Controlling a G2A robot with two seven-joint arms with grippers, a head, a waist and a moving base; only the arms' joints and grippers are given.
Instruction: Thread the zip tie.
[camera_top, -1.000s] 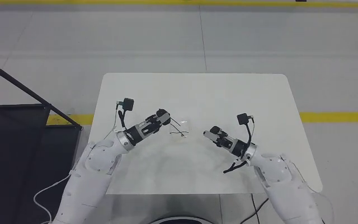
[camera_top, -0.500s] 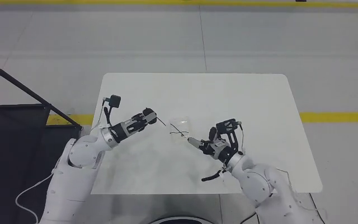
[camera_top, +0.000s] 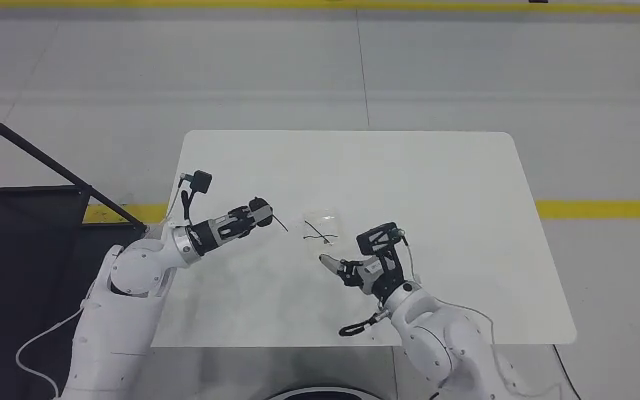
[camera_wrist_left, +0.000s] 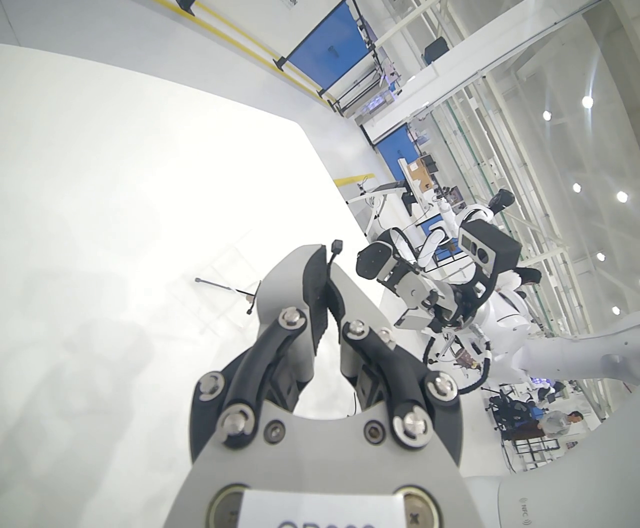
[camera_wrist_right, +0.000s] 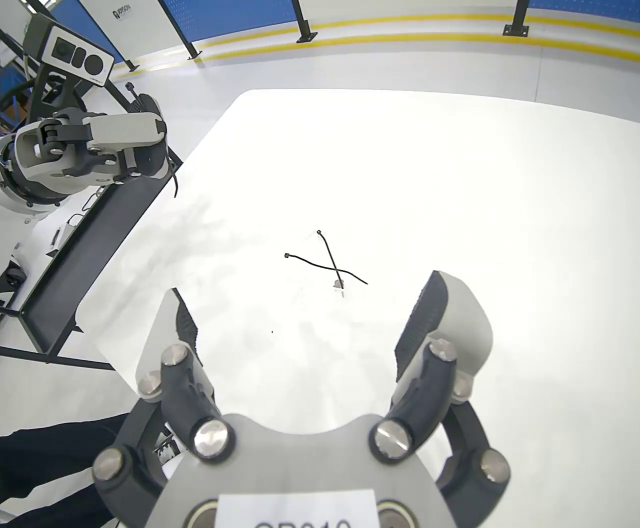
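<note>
You have three zip ties in all. One zip tie (camera_wrist_left: 334, 252) is pinched in the left gripper (camera_wrist_left: 324, 272) above the left part of the table (camera_top: 450, 170). Two more lie crossed near the table's middle: a straighter tie (camera_wrist_right: 328, 255) and a curved tie (camera_wrist_right: 307, 262). One faint clear wrapper (camera_top: 331, 213) seems to lie under that pair, too faint to be sure. You have one table and two grippers, counting the right gripper (camera_wrist_right: 307, 295)

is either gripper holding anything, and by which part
The left gripper pinches a zip tie just below its head end; the right gripper is open, holding nothing.
</note>
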